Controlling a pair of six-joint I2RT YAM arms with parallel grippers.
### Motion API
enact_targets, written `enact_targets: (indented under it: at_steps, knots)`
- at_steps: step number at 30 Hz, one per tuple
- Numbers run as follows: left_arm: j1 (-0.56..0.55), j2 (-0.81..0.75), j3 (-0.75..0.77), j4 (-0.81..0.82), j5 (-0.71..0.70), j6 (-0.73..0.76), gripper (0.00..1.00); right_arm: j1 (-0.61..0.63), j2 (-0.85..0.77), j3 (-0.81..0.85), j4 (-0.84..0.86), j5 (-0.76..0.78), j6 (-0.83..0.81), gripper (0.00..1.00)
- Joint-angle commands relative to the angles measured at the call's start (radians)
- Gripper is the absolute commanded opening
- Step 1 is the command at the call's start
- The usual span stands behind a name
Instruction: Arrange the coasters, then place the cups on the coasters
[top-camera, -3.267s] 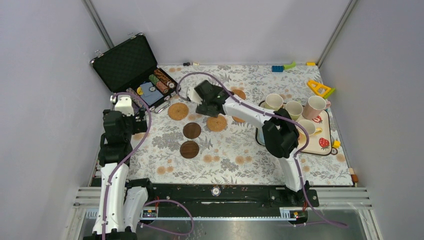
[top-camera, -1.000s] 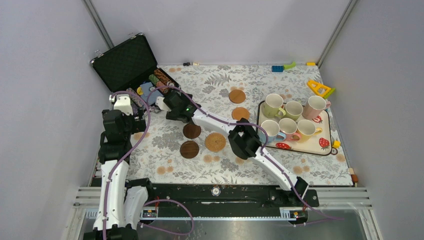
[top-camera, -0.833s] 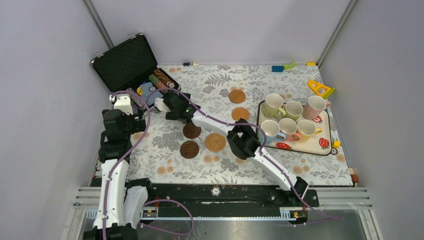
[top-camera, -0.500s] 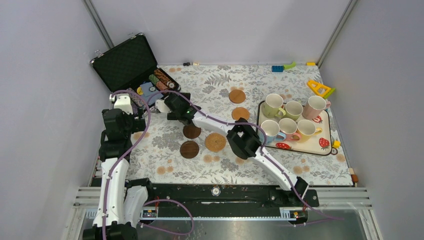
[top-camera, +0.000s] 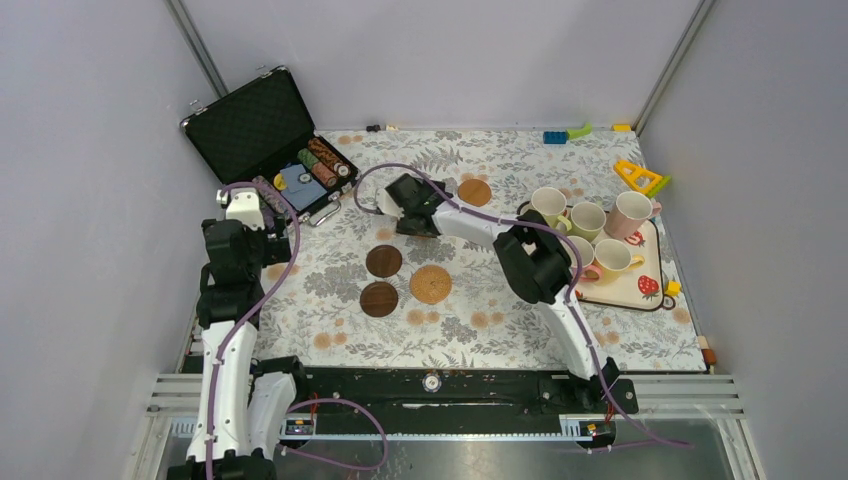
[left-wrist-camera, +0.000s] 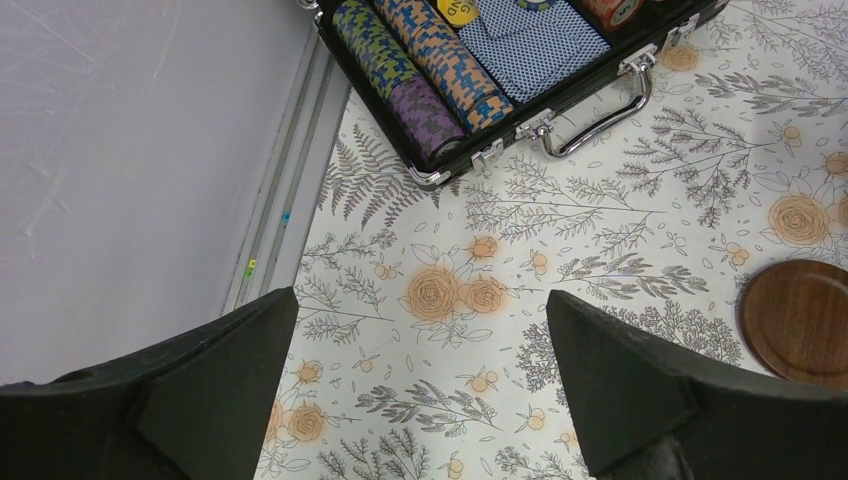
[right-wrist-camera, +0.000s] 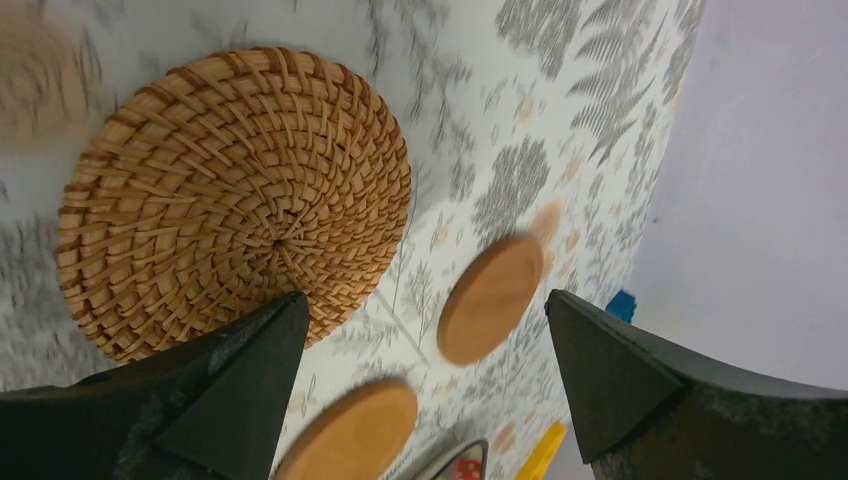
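Hovering your right pincer (right-wrist-camera: 420, 300) wide open and empty by the woven coaster (right-wrist-camera: 235, 200). Close off-centre and you'll skid it away.

Illumination in the overhead view is bright, diffuse and even; the arms (top-camera: 222, 330) cast only soft, faint shadows on the worktop (top-camera: 450, 330). The left wrist view is sharp, with small glints on the chrome case handle (left-wrist-camera: 590, 120). The right wrist view shows motion blur: the cork coasters (right-wrist-camera: 490, 298) and the worktop print smear, while the woven coaster (right-wrist-camera: 235, 195) is fairly legible.
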Motion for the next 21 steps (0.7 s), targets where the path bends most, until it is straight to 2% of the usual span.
enact_targets:
  at_steps: [1,7,12,17,21]
  knots:
    - [0.007,-0.024,0.009,0.041,0.006,-0.003,0.99,0.007,-0.073,-0.155,-0.103,-0.04,0.044,0.99]
    - [0.007,-0.038,0.01,0.035,0.021,-0.006,0.99,0.021,-0.13,-0.206,-0.104,-0.055,0.095,0.99]
    - [0.008,-0.046,0.01,0.031,0.027,-0.008,0.99,0.029,-0.164,-0.144,-0.011,0.071,0.124,0.99]
    - [0.009,-0.047,0.011,0.033,0.03,-0.008,0.99,0.053,-0.255,-0.032,-0.052,-0.059,0.241,0.99]
    - [0.009,-0.045,0.008,0.037,0.021,-0.008,0.99,0.124,-0.232,0.025,-0.121,-0.118,0.239,1.0]
